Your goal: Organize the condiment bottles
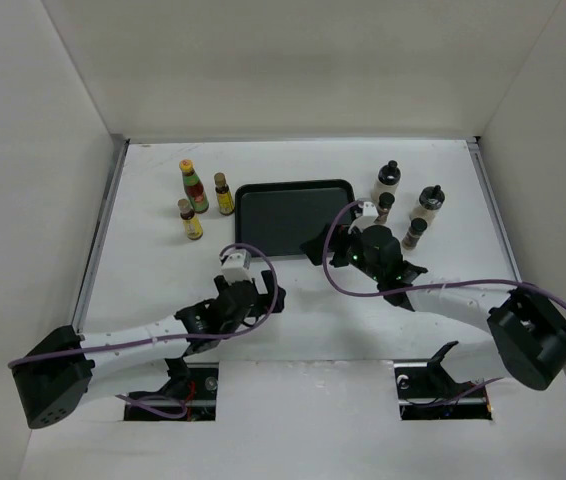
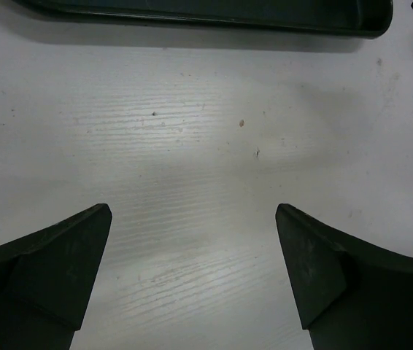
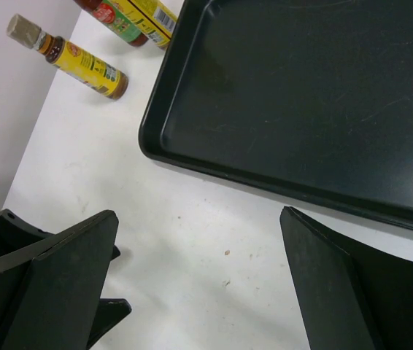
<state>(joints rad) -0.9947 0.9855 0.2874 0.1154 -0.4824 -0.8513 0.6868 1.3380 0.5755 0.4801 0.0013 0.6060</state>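
Left of the black tray (image 1: 293,218) stand a tall red-labelled bottle with a yellow cap (image 1: 193,186) and two yellow-labelled dark bottles (image 1: 224,195) (image 1: 190,220). Right of the tray stand two cream black-capped bottles (image 1: 389,181) (image 1: 428,205) and two tiny dark jars (image 1: 386,207) (image 1: 415,233). My left gripper (image 1: 261,282) (image 2: 192,219) is open and empty over bare table just short of the tray's near edge (image 2: 214,14). My right gripper (image 1: 331,250) (image 3: 199,219) is open and empty by the tray's near right corner, pointing at the tray (image 3: 301,95).
The table is white, with white walls on three sides. The right wrist view shows two yellow-labelled bottles (image 3: 82,62) and the red-labelled one (image 3: 115,14) past the tray, and part of the left arm (image 3: 2,233) at lower left. The tray holds nothing.
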